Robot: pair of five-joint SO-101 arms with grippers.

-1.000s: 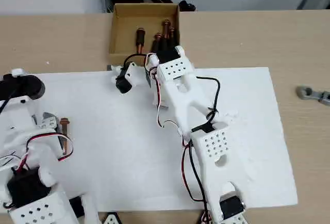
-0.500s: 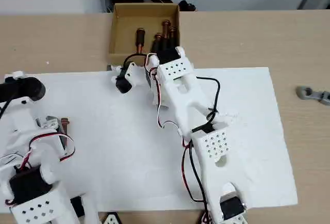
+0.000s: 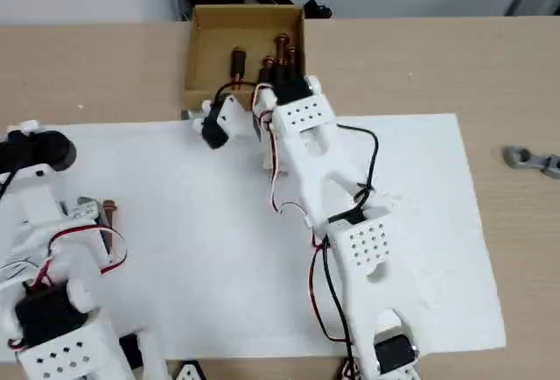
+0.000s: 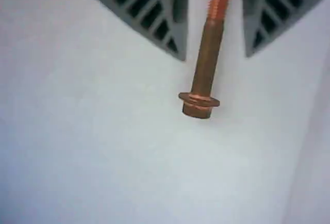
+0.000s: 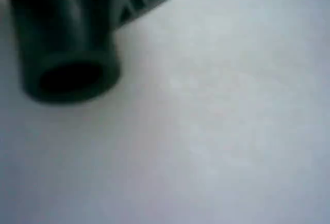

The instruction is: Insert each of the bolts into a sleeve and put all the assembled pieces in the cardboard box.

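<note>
As seen from the left wrist, copper bolt (image 4: 205, 69) over the white sheet (image 3: 201, 249), flanged head pointing away from the wrist, threaded end running in between the jaws of the left gripper (image 4: 214, 48). Jaws apart, one on each side of the thread, a gap showing on both sides. Resting on the sheet or lifted off it: cannot be told. From the high view, bolt head just clear of the left arm (image 3: 61, 249), near the left edge of the sheet.

Black sleeve (image 5: 64, 43) in the right gripper (image 5: 111, 12), open end turned towards the wrist camera. Jaws clamped on the sleeve, one ribbed grey jaw lying along its side. From the high view, right arm (image 3: 350, 231) stretched across the sheet, its gripper end at the far edge of the sheet, just beside the near wall of the cardboard box (image 3: 199, 56).

Box on the table (image 3: 490, 65), just beyond the far edge of the sheet, left of that edge's middle. Inside: several assembled pieces (image 3: 237, 63), copper bolts seated in dark sleeves, one near the middle of the box, the rest close to its right wall.

Loose metal tool (image 3: 528, 159) on bare table, between the sheet's right edge and the table's right edge.
</note>
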